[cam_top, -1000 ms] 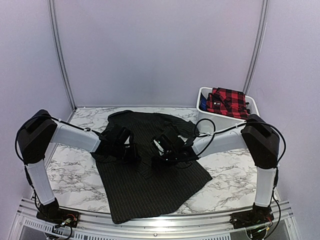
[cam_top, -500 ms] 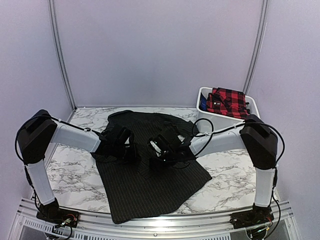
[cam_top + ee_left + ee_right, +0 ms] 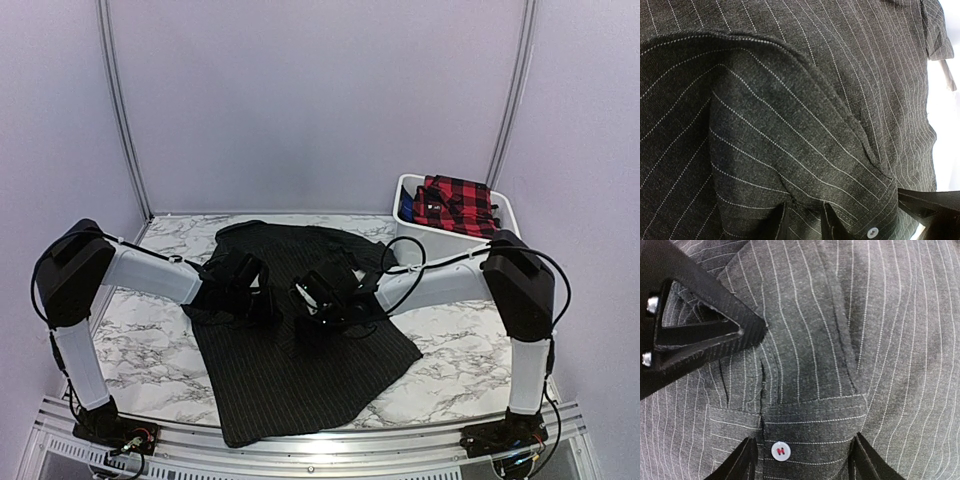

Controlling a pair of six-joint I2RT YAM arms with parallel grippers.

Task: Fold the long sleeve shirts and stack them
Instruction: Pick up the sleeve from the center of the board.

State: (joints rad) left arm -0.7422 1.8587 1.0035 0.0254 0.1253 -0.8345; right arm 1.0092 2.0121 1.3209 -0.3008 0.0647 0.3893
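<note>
Two arms are in view, the left arm (image 3: 150, 272) and the right arm (image 3: 440, 282). Each carries one gripper, the left gripper (image 3: 805, 216) and the right gripper (image 3: 805, 450), with two fingers apiece. There are two shirts: one black pinstriped shirt (image 3: 290, 370) beneath both grippers, and one red-and-black plaid shirt (image 3: 455, 203) well beyond the right gripper, in the single white bin (image 3: 500, 222). One white button (image 3: 781, 450) lies between the right gripper's fingers. One small button (image 3: 871, 232) shows beside the left gripper's; whether they are the same button cannot be told.
</note>
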